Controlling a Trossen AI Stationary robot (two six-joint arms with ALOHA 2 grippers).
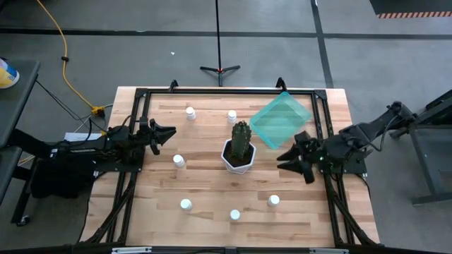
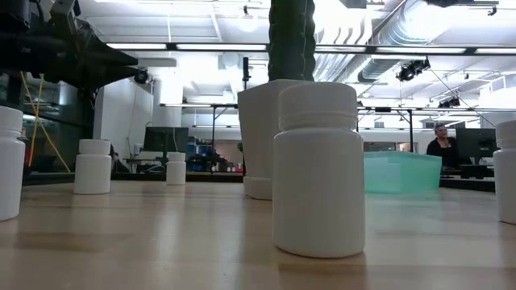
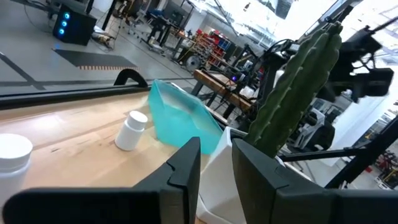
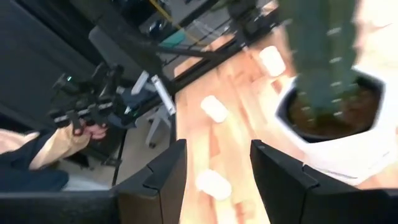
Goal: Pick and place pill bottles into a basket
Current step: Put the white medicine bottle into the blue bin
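Note:
Several small white pill bottles stand upright on the wooden table: two at the far side [image 1: 190, 112] [image 1: 232, 116], one at the left [image 1: 179, 161], three near the front [image 1: 186, 205] [image 1: 234, 215] [image 1: 273, 201]. The teal basket [image 1: 280, 120] rests flat at the far right and holds nothing that I can see. My left gripper [image 1: 168, 136] is open and empty, left of the cactus pot [image 1: 238, 149]. My right gripper [image 1: 282, 159] is open and empty, right of the pot and near the basket's front corner. In the left wrist view, a bottle [image 3: 131, 130] stands beside the basket [image 3: 180, 118].
The white faceted pot with a tall green cactus [image 2: 266, 137] stands mid-table between the two grippers. A black frame [image 1: 226, 90] runs around the table's edges. A person [image 2: 442, 145] shows in the room behind the table. Bare wood lies between the front bottles and the pot.

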